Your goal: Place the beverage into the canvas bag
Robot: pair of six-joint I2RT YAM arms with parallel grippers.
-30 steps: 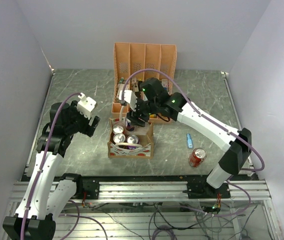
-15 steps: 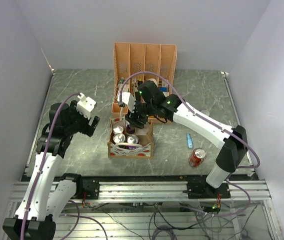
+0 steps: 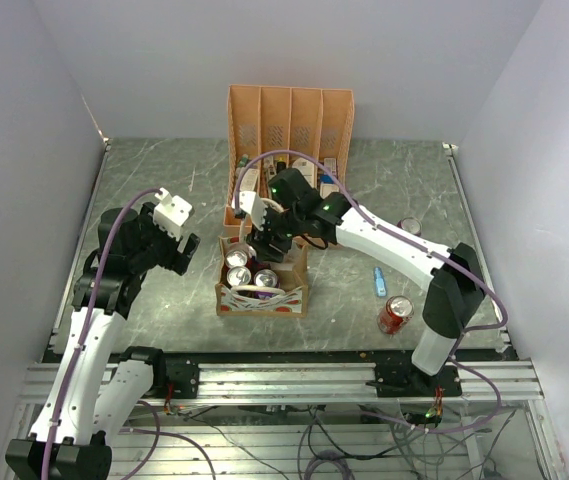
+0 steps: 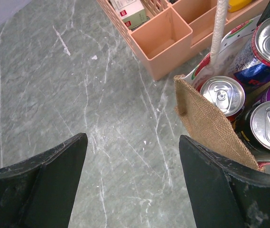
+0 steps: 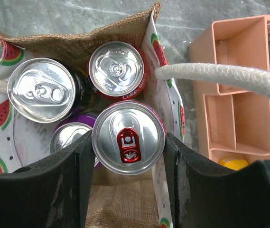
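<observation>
The right fingers (image 5: 73, 185) are clamped on a smooth silver-topped beverage can (image 5: 128, 137) with a red tab, held at the open mouth of the coarse tan canvas bag (image 5: 78, 42), tight beside three other round cans (image 5: 42, 90). The left fingers (image 4: 44, 175) gape wide and empty over bare grey marbled worktop (image 4: 78, 95) left of the bag's burlap edge; a rigid peach slotted organiser (image 4: 161, 64) crowds the bag's back.

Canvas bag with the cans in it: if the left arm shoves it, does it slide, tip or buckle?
Probably slides rather than tips: the canvas bag is low and boxy, with several cans upright inside as ballast. Its burlap wall looks soft, so a push up high would likely dent it first. Lifted by the rope handle, it should feel heavy.
</observation>
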